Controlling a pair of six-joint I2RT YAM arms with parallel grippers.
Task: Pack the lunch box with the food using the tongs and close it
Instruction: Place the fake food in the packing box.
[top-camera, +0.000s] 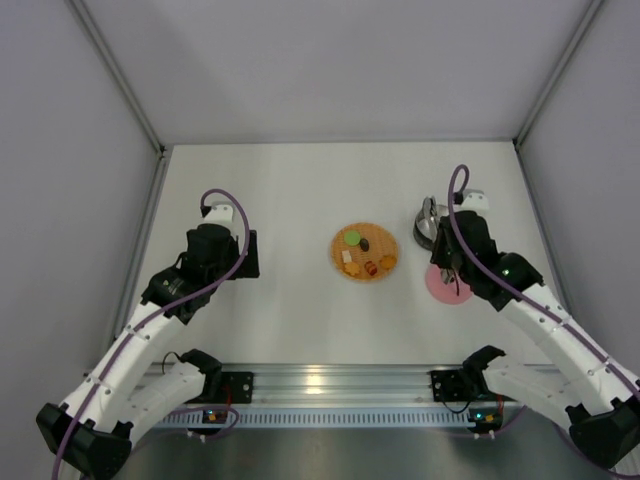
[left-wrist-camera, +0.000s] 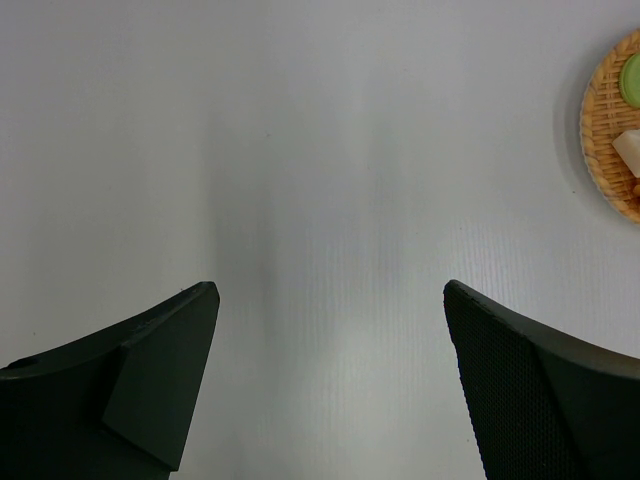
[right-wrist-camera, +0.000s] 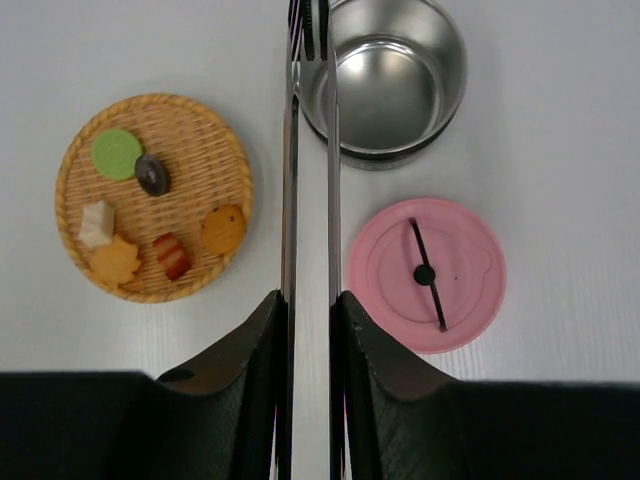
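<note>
My right gripper (right-wrist-camera: 309, 297) is shut on the tongs (right-wrist-camera: 290, 150), one slim silver arm against each finger. The tongs reach forward, and their tips end over the left rim of the lunch box (right-wrist-camera: 385, 85), an empty steel bowl. The bowl's pink lid (right-wrist-camera: 425, 275) lies flat on the table just right of the tongs. The food sits left of the tongs on an orange woven plate (right-wrist-camera: 160, 100): a green disc (right-wrist-camera: 117, 154), a black piece (right-wrist-camera: 152, 174), a red-brown piece (right-wrist-camera: 172, 255) and yellow-orange pieces (right-wrist-camera: 223, 229). My left gripper (left-wrist-camera: 330, 295) hangs open over bare table.
In the top view the woven plate (top-camera: 365, 250) lies mid-table, with the bowl (top-camera: 428, 225) and lid (top-camera: 445, 283) to its right under the right arm. Grey walls enclose the table on three sides. The plate's edge (left-wrist-camera: 605, 120) shows at the left wrist view's right.
</note>
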